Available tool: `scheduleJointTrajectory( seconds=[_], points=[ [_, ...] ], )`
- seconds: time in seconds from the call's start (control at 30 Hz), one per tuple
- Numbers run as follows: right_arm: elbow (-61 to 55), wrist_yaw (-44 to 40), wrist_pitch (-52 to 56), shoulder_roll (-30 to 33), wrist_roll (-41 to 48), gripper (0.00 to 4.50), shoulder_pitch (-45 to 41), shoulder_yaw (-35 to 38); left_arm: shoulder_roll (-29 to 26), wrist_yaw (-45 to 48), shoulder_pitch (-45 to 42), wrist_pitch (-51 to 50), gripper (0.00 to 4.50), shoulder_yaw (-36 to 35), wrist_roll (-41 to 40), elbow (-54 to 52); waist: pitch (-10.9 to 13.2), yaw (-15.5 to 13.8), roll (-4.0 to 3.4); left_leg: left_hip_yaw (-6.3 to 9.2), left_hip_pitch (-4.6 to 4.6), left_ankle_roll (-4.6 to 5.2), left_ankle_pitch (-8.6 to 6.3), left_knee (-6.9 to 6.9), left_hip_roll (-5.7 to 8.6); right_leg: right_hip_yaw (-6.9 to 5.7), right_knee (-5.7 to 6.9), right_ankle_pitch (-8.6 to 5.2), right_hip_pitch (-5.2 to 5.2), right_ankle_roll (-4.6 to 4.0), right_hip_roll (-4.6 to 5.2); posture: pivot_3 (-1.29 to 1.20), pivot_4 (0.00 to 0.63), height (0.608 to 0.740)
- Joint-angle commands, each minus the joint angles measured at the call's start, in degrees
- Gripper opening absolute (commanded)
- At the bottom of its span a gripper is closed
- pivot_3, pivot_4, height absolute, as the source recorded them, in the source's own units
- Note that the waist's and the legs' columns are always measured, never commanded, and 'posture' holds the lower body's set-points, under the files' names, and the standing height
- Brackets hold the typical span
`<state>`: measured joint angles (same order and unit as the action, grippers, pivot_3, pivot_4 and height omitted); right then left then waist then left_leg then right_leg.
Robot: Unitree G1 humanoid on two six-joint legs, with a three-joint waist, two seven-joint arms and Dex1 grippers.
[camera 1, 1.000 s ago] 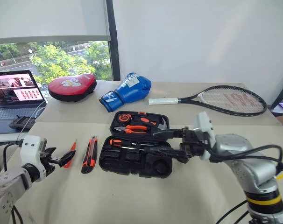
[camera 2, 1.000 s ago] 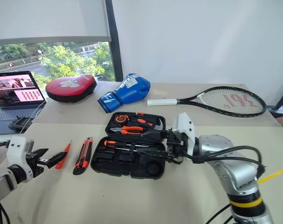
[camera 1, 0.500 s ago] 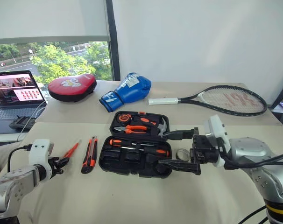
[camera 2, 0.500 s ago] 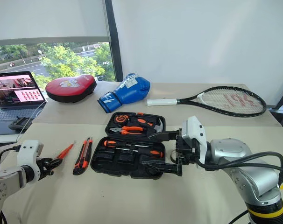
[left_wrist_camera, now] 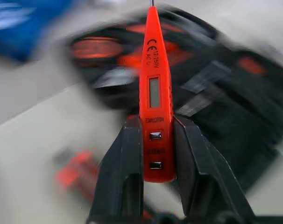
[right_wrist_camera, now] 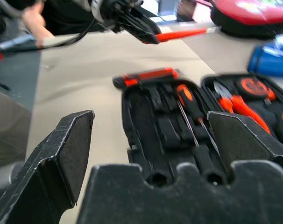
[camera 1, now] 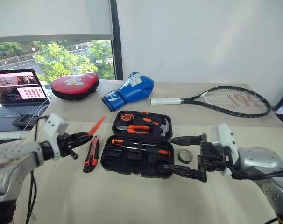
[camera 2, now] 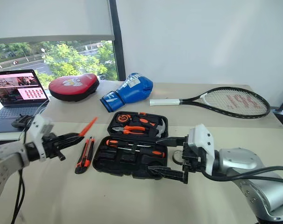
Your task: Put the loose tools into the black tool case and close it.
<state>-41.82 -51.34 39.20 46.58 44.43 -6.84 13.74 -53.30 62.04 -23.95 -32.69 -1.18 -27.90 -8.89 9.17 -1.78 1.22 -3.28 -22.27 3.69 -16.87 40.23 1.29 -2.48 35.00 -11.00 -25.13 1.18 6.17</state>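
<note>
Left tool [left_wrist_camera: 155, 154] grips the orange tester screwdriver [left_wrist_camera: 153, 84]; right tool [camera 1: 186, 156] gapes empty. Lower it flat, probably into a narrow slot of the black tool case [camera 1: 137, 161].

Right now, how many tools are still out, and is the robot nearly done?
Not nearly. Done: two screwdrivers already lie in the open case. In hand: the left gripper holds the orange tester up off the table. Left: the knife and the tape roll are out on the table, and the case has to be closed. The right gripper is open, empty.
</note>
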Motion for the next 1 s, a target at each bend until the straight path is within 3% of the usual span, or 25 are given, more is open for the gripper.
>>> scheduleJointTrajectory(
  seconds=[0.03,0.17,0.37,0.63,1.0],
  points=[
    [-5.11,2.38,-0.09,1.09,2.92,4.5,3.48,5.81,1.46,12.43,-9.77,14.7,0.45,11.27,10.4,12.41,0.0,0.0,0.0,-0.06,-0.01,0.07,0.02,0.01,0.0,0.03,0.0,0.01,0.01,0.0,-0.01,0.0,0.15,0.74],
    [-9.74,4.87,1.0,1.96,5.31,4.5,10.86,12.18,6.8,21.45,-21.34,28.91,0.45,19.68,19.04,29.98,0.05,-0.03,0.09,-0.15,-0.08,0.48,-0.12,0.17,-0.02,0.04,0.01,0.04,0.01,0.05,-0.14,0.0,0.15,0.74],
    [-14.15,7.4,0.79,1.57,7.52,4.5,20.73,20.43,12.6,26.23,-28.5,38.88,0.45,23.21,25.13,45.24,0.08,0.17,0.14,-0.19,-0.35,0.92,-0.37,0.76,-0.08,0.08,0.0,0.13,0.04,0.37,-0.23,0.0,0.15,0.74],
    [-15.73,10.18,-0.61,1.63,9.34,4.5,24.99,22.9,13.66,27.06,-28.61,40.67,0.45,22.54,28.06,49.25,0.08,0.91,0.14,-0.18,-0.51,1.55,-0.74,1.49,-0.07,0.2,-0.02,0.37,0.17,0.85,-0.05,0.0,0.15,0.74],
    [-15.69,10.63,-1.59,2.57,9.47,4.5,26.24,23.01,14.5,27.31,-28.86,40.62,0.45,22.31,29.76,48.82,0.07,0.91,0.13,-0.16,-0.42,1.5,-0.71,1.51,-0.07,0.22,0.08,0.41,0.21,0.87,0.0,0.0,0.15,0.74]
  ],
)
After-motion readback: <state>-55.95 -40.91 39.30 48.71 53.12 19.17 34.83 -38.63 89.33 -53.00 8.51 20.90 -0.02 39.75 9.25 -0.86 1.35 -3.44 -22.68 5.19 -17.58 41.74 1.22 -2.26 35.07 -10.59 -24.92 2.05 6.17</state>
